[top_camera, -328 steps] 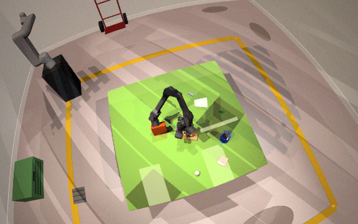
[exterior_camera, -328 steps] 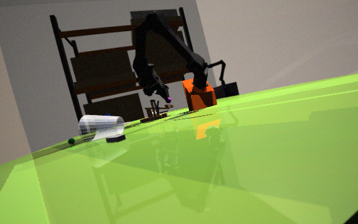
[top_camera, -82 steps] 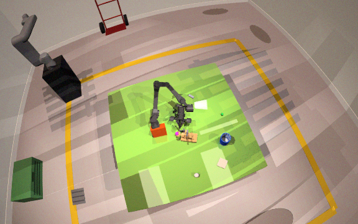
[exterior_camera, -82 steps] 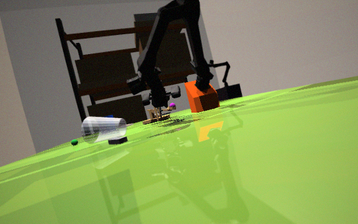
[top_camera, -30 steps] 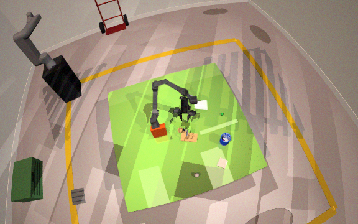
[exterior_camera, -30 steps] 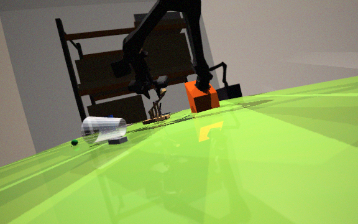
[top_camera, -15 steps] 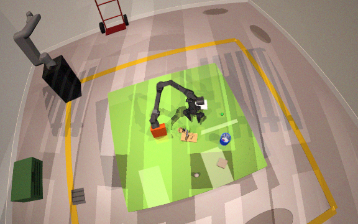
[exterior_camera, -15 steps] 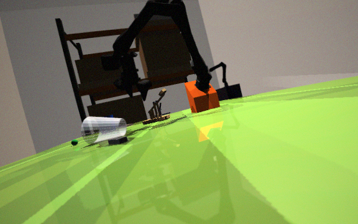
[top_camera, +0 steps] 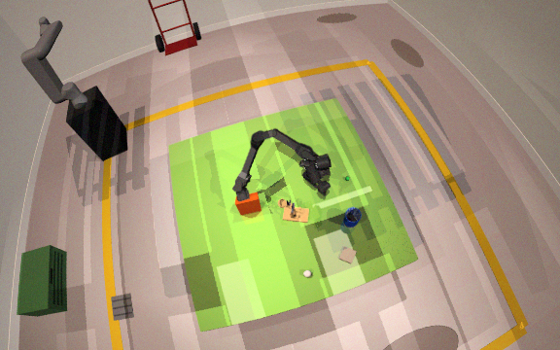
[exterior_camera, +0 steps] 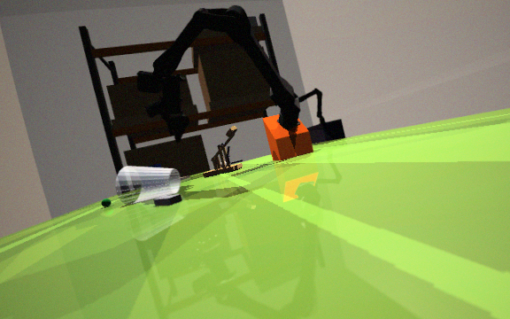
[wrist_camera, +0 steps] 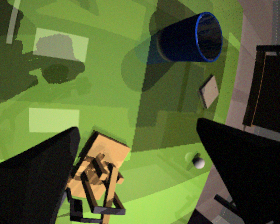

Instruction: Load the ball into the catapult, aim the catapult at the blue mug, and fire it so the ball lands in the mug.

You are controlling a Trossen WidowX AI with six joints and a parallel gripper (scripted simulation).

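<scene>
The wooden catapult (top_camera: 302,215) (exterior_camera: 222,170) (wrist_camera: 110,147) stands in front of the orange block. Its throwing arm is raised in the exterior view, and its cup (top_camera: 282,203) (exterior_camera: 232,129) shows no ball. No purple or other ball shows at the catapult. The blue mug (top_camera: 352,224) (wrist_camera: 183,46) is beyond the catapult's far end; its inside is dark, so I cannot tell what it holds. My gripper (top_camera: 324,191) (exterior_camera: 178,136) (wrist_camera: 139,128) is open and empty, above the mat and off to one side of the catapult.
An orange block (top_camera: 249,205) (exterior_camera: 279,143) carries the arm. A small green ball (top_camera: 347,178) (exterior_camera: 105,202), a pale strip (top_camera: 343,196), a pale tile (top_camera: 347,255) (wrist_camera: 209,92) and a white ball (top_camera: 307,273) (wrist_camera: 199,163) lie about. A clear tumbler (exterior_camera: 153,182) lies sideways near a dark block (exterior_camera: 167,201).
</scene>
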